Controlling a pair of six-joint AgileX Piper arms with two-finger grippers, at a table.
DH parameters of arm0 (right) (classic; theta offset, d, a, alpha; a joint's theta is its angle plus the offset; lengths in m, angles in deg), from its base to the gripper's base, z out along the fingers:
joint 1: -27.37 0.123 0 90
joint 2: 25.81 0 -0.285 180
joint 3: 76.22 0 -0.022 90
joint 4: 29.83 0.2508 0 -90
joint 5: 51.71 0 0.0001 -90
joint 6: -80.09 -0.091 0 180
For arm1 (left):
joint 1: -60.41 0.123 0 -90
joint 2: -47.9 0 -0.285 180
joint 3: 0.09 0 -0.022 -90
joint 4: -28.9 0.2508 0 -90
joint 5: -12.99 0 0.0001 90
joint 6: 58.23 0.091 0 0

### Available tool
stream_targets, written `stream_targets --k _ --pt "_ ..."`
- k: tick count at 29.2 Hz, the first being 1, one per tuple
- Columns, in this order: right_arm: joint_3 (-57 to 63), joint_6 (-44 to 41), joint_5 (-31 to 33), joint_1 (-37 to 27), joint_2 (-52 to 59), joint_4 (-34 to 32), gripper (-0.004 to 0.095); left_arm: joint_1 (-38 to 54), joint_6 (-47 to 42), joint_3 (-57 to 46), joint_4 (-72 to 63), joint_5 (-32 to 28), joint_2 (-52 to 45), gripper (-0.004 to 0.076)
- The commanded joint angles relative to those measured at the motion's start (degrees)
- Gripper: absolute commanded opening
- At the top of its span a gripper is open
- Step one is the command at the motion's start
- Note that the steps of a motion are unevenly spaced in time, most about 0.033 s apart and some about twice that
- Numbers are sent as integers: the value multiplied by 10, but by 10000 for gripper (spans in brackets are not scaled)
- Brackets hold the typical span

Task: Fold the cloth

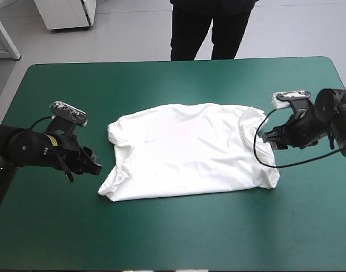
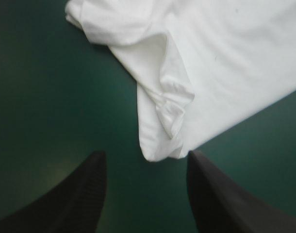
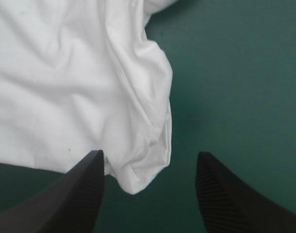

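The white T-shirt [image 1: 187,150] lies spread mostly flat at the middle of the table, wrinkled, with its left side bunched. My left gripper [image 1: 95,165] stands open just off the shirt's near left corner. In the left wrist view that corner [image 2: 160,145] sits right ahead of the open left gripper [image 2: 145,154], between the fingertips. My right gripper [image 1: 268,137] is open at the shirt's right edge. In the right wrist view a folded corner of the shirt [image 3: 138,179] reaches in between the fingers of the right gripper [image 3: 149,153]. Neither gripper holds anything.
The teal-green cover [image 1: 173,232] runs as a broad band between the shirt and the table's near edge, with narrower strips beside each arm and toward the far edge.
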Motion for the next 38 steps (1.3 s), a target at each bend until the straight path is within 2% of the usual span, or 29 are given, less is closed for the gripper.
stream_targets --k 1,9,19,27,38 --pt "46 -10 -35 -5 70 -14 541 -2 -10 -29 0 -18 1 450" --pt "126 -19 -58 -1 134 -39 541 -2 -12 -76 2 -54 53 454" --pt "130 -85 -43 83 138 -168 541 -2 3 -85 -21 -71 147 454" --pt "130 -103 -42 83 138 -181 541 -2 14 -143 -48 -123 178 454" --pt "130 -119 -42 83 138 -199 541 -2 27 -147 -71 -144 250 453"
